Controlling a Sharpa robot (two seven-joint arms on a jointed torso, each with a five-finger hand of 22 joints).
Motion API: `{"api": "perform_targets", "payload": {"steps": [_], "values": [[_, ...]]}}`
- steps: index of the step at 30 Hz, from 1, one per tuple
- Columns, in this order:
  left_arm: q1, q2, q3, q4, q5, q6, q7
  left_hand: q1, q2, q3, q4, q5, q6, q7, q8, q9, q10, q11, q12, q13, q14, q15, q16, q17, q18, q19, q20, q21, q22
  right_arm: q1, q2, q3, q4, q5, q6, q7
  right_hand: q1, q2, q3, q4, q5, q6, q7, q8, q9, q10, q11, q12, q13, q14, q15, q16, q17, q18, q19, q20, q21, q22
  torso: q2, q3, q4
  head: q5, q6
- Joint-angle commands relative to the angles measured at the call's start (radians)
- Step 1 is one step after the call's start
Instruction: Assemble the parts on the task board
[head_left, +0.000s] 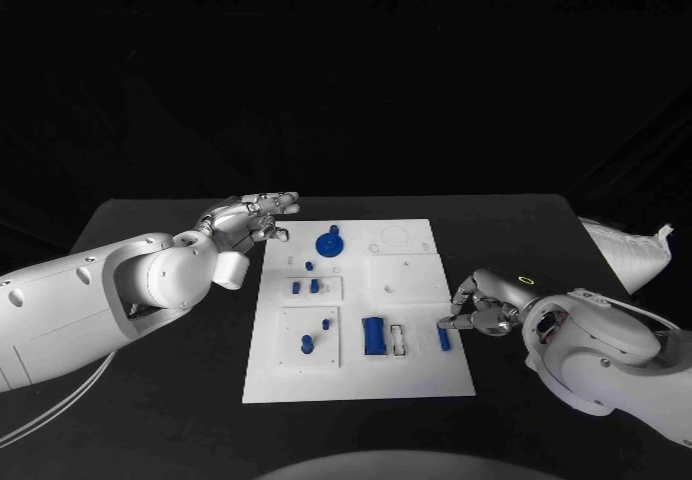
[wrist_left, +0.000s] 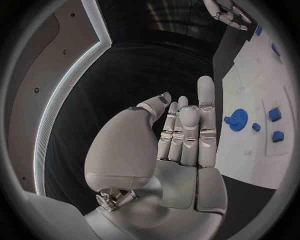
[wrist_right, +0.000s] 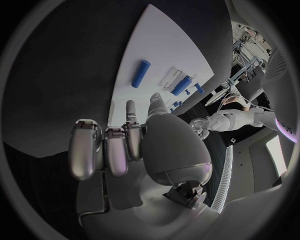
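Observation:
The white task board (head_left: 418, 375) lies mid-table. On it are a blue gear (head_left: 329, 243), two short blue pegs (head_left: 306, 287), a blue block (head_left: 374, 335) and a blue cylinder (head_left: 444, 339) lying flat near the right edge. My left hand (head_left: 257, 215) hovers at the board's far left corner, fingers straight and apart, holding nothing. My right hand (head_left: 480, 305) hovers at the board's right edge, just beside the cylinder, fingers curled in with nothing seen in them. In the right wrist view the cylinder (wrist_right: 141, 73) lies apart from that hand (wrist_right: 119, 150). The left wrist view shows the gear (wrist_left: 236, 121) beyond the flat left hand (wrist_left: 181, 135).
Two more small blue pieces (head_left: 317, 334) sit in the near left panel, and an empty narrow slot frame (head_left: 398, 338) is beside the block. A white crumpled bag (head_left: 627, 250) lies at the table's right edge. Black table surrounds the board.

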Motion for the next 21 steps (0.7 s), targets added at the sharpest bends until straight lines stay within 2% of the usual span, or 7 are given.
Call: {"api": "perform_targets", "payload": {"steps": [1, 12, 18, 20, 21], "values": [[0.0, 0.002, 0.0, 0.004, -0.003, 0.015, 0.009, 0.001, 0.004, -0.004, 0.001, -0.002, -0.004, 0.001, 0.007, -0.001, -0.006, 0.001, 0.006, 0.002, -0.006, 0.001, 0.0, -0.001, 0.01, -0.005, 0.0, -0.004, -0.001, -0.009, 0.004, -0.002, -0.009, -0.034, 0.055, 0.002, 0.0, 0.012, 0.004, 0.007, 0.004, 0.007, 0.0, -0.008, -0.002, 0.035, -0.001, 0.001, -0.012, 0.081, 0.007, 0.003, 0.138, -0.017, 0.006, 0.009, 0.002, -0.001, 0.001, 0.0009, 0.0029, -0.003, 0.0], [0.0, 0.0, 0.0, 0.003, -0.003, 0.015, 0.009, 0.001, 0.004, -0.004, 0.001, -0.002, -0.004, 0.001, 0.007, -0.001, -0.006, 0.001, 0.006, 0.002, -0.006, 0.001, 0.0, -0.001, 0.01, -0.005, 0.0, -0.004, -0.001, -0.033, 0.029, -0.004, -0.035, -0.054, 0.089, -0.001, -0.012, 0.012, 0.0, 0.017, 0.009, 0.012, -0.001, -0.012, -0.005, 0.035, -0.001, -0.002, -0.013, 0.08, 0.006, 0.002, 0.137, -0.017, 0.005, 0.009, 0.002, -0.001, 0.0, -0.0008, 0.0026, -0.002, -0.004], [0.0, 0.0, 0.0, 0.004, -0.003, 0.015, 0.009, 0.001, 0.004, -0.004, 0.001, -0.002, -0.004, 0.001, 0.007, -0.001, -0.006, 0.001, 0.006, 0.002, -0.006, 0.001, 0.0, -0.001, 0.01, -0.005, 0.0, -0.004, -0.001, -0.037, 0.045, -0.004, -0.046, -0.074, 0.111, -0.002, 0.018, 0.008, 0.01, 0.0, 0.005, 0.023, -0.004, -0.015, -0.007, 0.035, -0.005, -0.003, -0.012, 0.08, 0.004, 0.002, 0.137, -0.017, 0.004, 0.008, 0.002, -0.001, 0.001, -0.001, 0.0019, 0.0, -0.008], [0.0, 0.0, 0.0, 0.004, -0.003, 0.016, 0.009, 0.001, 0.004, -0.004, 0.001, -0.002, -0.004, 0.001, 0.007, -0.001, -0.006, 0.001, 0.006, 0.002, -0.006, 0.001, 0.0, -0.001, 0.01, -0.005, 0.0, -0.004, -0.001, -0.039, 0.052, -0.004, -0.049, -0.087, 0.118, -0.002, 0.046, 0.01, 0.025, -0.017, -0.027, 0.026, -0.005, -0.019, -0.01, 0.035, -0.006, -0.003, -0.011, 0.08, 0.002, 0.002, 0.138, -0.017, 0.004, 0.006, 0.002, -0.001, 0.001, -0.0009, 0.0026, 0.0, -0.009], [0.0, 0.0, 0.0, 0.004, -0.003, 0.016, 0.009, 0.001, 0.004, -0.004, 0.001, -0.002, -0.004, 0.001, 0.007, -0.001, -0.006, 0.001, 0.006, 0.002, -0.006, 0.001, 0.0, -0.001, 0.01, -0.005, 0.0, -0.004, -0.001, -0.04, 0.056, -0.004, -0.051, -0.094, 0.121, -0.002, 0.06, 0.013, 0.038, -0.025, -0.06, 0.028, -0.006, -0.022, -0.012, 0.035, -0.006, -0.003, -0.01, 0.08, 0.002, 0.002, 0.138, -0.017, 0.004, 0.005, 0.001, -0.001, 0.001, -0.0009, 0.0027, 0.0, -0.009]]}}
